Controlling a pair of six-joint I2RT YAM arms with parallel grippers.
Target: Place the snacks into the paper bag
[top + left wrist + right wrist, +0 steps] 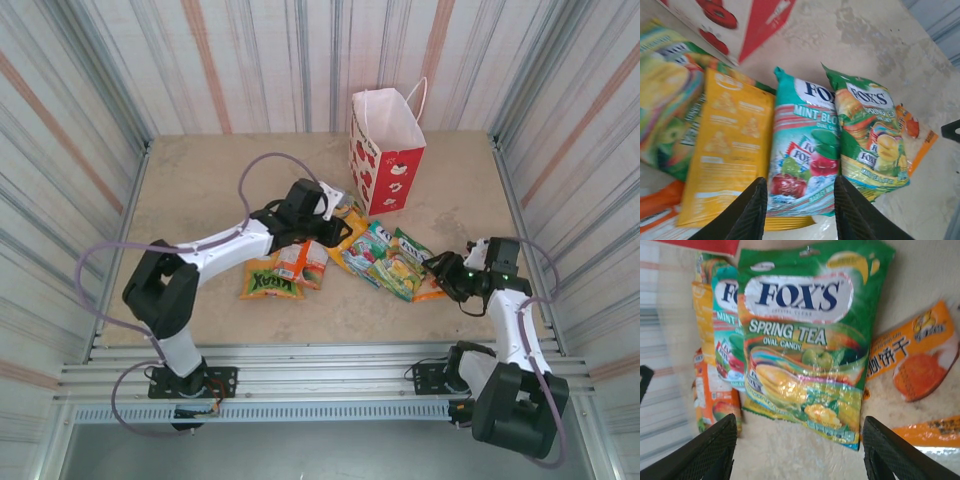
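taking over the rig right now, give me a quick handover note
Left gripper: open, jaws in the air well above the packets, no grip visible.
Right gripper: open wide, with the spring tea packet lying flat between and ahead of its fingers, not held.
Things: the paper bag stands upright at the back of the table. The snacks lie in a loose overlapping pile in front of it.
Done: nothing yet, no packet seen inside the bag.
Left: pick up every packet and drop it into the bag.
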